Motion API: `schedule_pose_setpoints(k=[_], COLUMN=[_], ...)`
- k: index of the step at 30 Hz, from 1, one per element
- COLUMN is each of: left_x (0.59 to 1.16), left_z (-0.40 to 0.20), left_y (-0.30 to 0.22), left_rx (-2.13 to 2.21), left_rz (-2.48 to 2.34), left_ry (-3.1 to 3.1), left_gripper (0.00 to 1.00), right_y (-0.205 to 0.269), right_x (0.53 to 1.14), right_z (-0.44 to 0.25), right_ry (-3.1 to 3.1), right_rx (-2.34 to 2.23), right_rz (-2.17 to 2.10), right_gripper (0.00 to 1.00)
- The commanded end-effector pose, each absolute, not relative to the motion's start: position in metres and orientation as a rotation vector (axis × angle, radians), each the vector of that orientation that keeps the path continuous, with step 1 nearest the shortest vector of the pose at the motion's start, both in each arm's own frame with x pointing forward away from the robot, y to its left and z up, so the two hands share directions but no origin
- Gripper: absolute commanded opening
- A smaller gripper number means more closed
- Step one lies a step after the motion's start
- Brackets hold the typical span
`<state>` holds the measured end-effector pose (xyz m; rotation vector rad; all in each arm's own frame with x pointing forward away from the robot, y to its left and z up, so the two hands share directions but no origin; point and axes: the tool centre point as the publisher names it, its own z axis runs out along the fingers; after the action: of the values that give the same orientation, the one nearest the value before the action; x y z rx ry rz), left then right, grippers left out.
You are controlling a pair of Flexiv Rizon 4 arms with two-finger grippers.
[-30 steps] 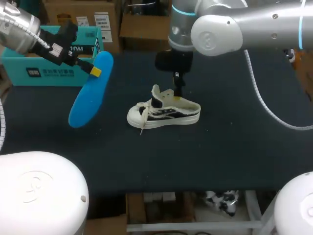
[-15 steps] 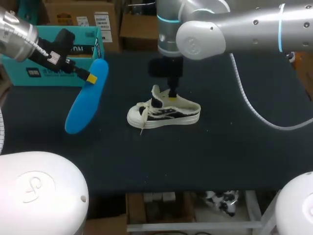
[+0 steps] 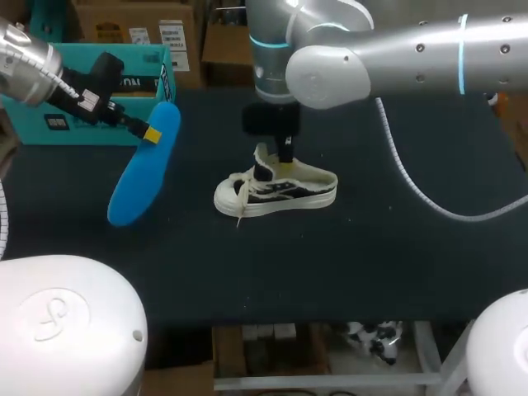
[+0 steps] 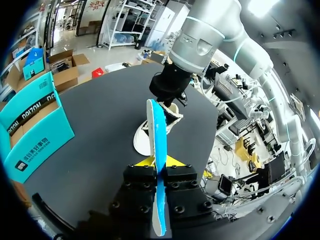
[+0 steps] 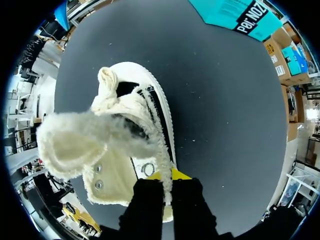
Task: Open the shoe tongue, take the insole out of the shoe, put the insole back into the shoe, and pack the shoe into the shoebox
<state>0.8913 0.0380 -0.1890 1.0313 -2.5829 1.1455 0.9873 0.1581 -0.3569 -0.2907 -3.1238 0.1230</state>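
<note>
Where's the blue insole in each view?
Head view: the insole hangs left of the shoe, gripped near one end by the left gripper.
Left wrist view: edge-on between that gripper's fingers, pointing toward the shoe.
Right wrist view: not in it.
Shared landmark: the shoe, which shows in all three views.

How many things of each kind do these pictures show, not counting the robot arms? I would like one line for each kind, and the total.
shoe: 1
insole: 1
shoebox: 1
Total: 3
</note>
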Motion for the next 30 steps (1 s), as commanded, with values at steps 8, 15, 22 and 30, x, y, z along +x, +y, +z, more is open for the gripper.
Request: schedule_pose_setpoints(k=[8, 15, 22, 30], left_x=[0.924, 0.946, 0.967, 0.982], left_z=[-0.169, -0.150, -0.144, -0.145], left_y=[0.017, -0.012, -0.034, -0.046], left_rx=[0.797, 0.579, 0.392, 0.268], left_rz=[1.144, 1.133, 1.115, 1.079], left_ry=[-2.601, -2.604, -2.571, -2.543], left_gripper=[0.00, 0.00, 0.00, 0.00], right_y=[0.154, 0.151, 0.151, 0.157], right_x=[0.970, 0.959, 0.945, 0.931], right_z=[-0.334, -0.319, -0.318, -0.326], right_ry=[-3.042, -2.934, -2.802, -2.647], right_rx=[-0.653, -0.975, -1.269, -1.515], right_rz=[0.051, -0.063, -0.197, -0.355], right_gripper=[0.00, 0.00, 0.00, 0.00])
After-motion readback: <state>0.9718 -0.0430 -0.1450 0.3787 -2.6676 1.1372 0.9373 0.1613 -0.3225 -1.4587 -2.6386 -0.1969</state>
